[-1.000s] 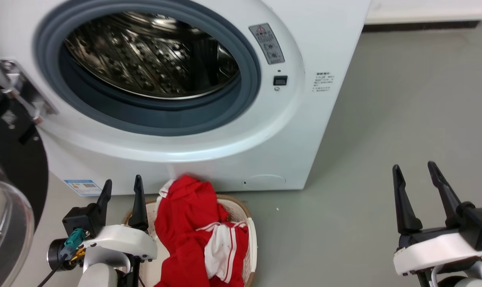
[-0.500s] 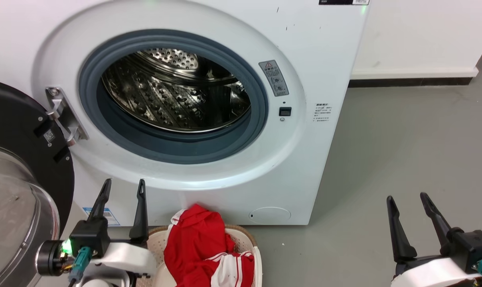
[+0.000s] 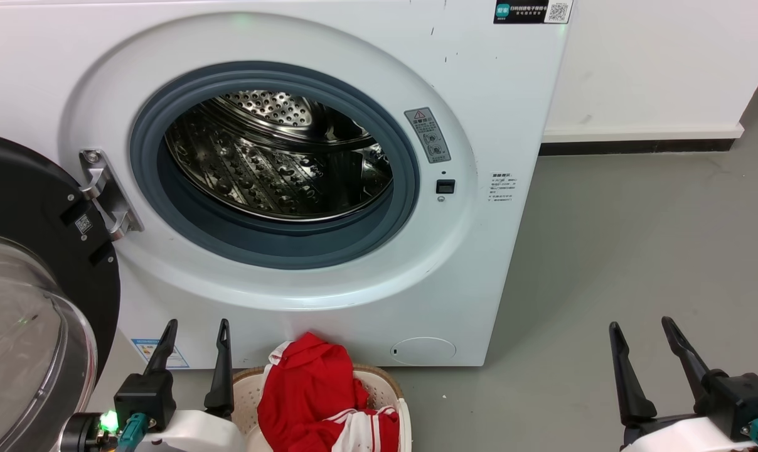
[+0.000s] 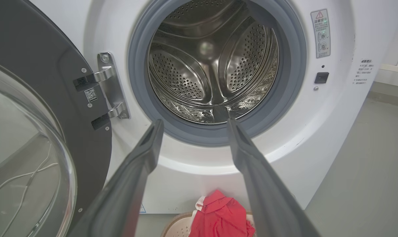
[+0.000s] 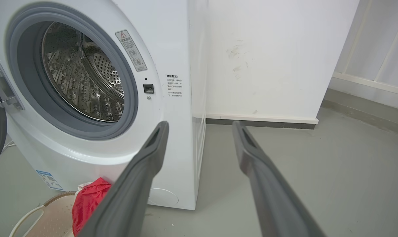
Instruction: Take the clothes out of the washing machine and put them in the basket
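Ok so a fair bit is cut off here: the basket (image 3: 246, 397) runs out of the bottom of the head view and its left side sits behind the left arm's white shell, so I only get the far rim and a bit of perforated wall. The clothes (image 3: 307, 392) are heaped in it, plain red on top, and the red piece with white stripes (image 3: 363, 430) is chopped by the frame edge. The print on the warning sticker (image 3: 427, 135) is too small to read, and the door (image 3: 34, 207) hangs open with its glass running off the left edge. The lowest front bit of the drum (image 3: 272, 163) is hidden behind the grey seal (image 3: 278, 248); what shows is perforated steel. The left jaws are spread, nothing between the 2 fingers, and the same goes for the right jaws. The clothes sit just to the right of the left jaws; the right-hand finger overlaps the basket rim in the head view, but I can't tell if it touches. In the left wrist view the red heap shows low down between the 2 fingers, well short of their tips, with the porthole of the washing machine (image 3: 479, 75) ahead past the tips. The right jaws are well apart from the basket, which lies off to their left, and they point over bare grey floor (image 3: 605, 251) past the machine's right corner.
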